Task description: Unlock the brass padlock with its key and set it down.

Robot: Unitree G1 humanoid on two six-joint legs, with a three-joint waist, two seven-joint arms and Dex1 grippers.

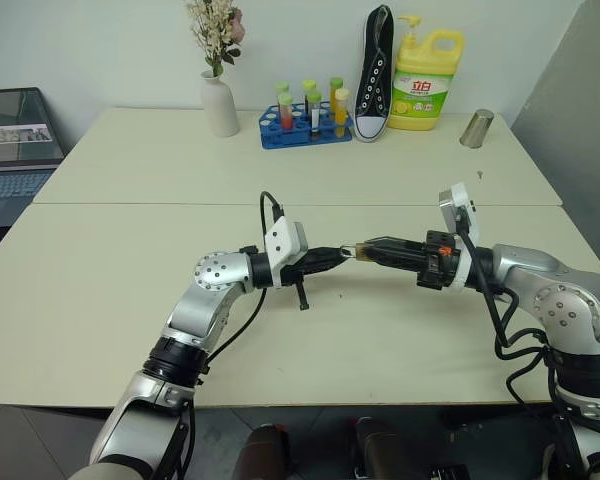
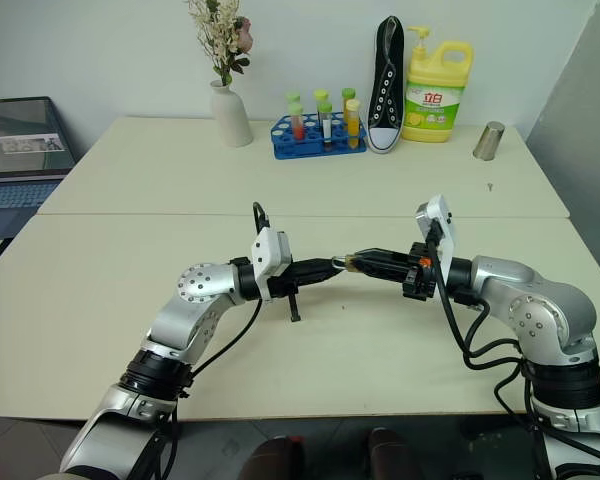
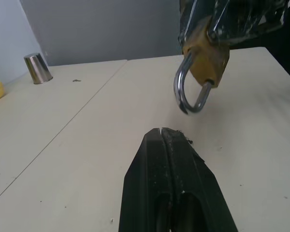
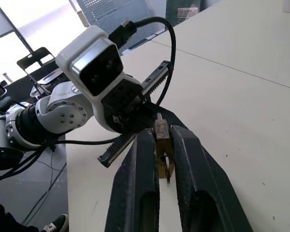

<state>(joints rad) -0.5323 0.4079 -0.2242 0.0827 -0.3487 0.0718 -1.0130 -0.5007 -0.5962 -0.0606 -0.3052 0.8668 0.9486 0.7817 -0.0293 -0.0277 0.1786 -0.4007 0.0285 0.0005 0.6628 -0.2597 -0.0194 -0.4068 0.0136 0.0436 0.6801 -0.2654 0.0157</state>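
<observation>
The brass padlock (image 3: pixel 208 58) hangs a little above the table, pinched between the fingers of my right gripper (image 4: pixel 160 137), which is shut on its gold body. Its silvery shackle (image 3: pixel 186 94) sticks out toward my left gripper (image 1: pixel 342 254). That gripper is shut, fingertips pressed together, pointing at the padlock (image 1: pixel 354 250) from the left and almost touching it. Both grippers meet tip to tip over the middle of the near table (image 1: pixel 100 320). I cannot make out the key.
Along the far edge stand a white vase with flowers (image 1: pixel 218 100), a blue rack of tubes (image 1: pixel 305 120), a black shoe (image 1: pixel 375 75), a yellow detergent bottle (image 1: pixel 425 80) and a metal cup (image 1: pixel 476 128). A laptop (image 1: pixel 15 150) sits at far left.
</observation>
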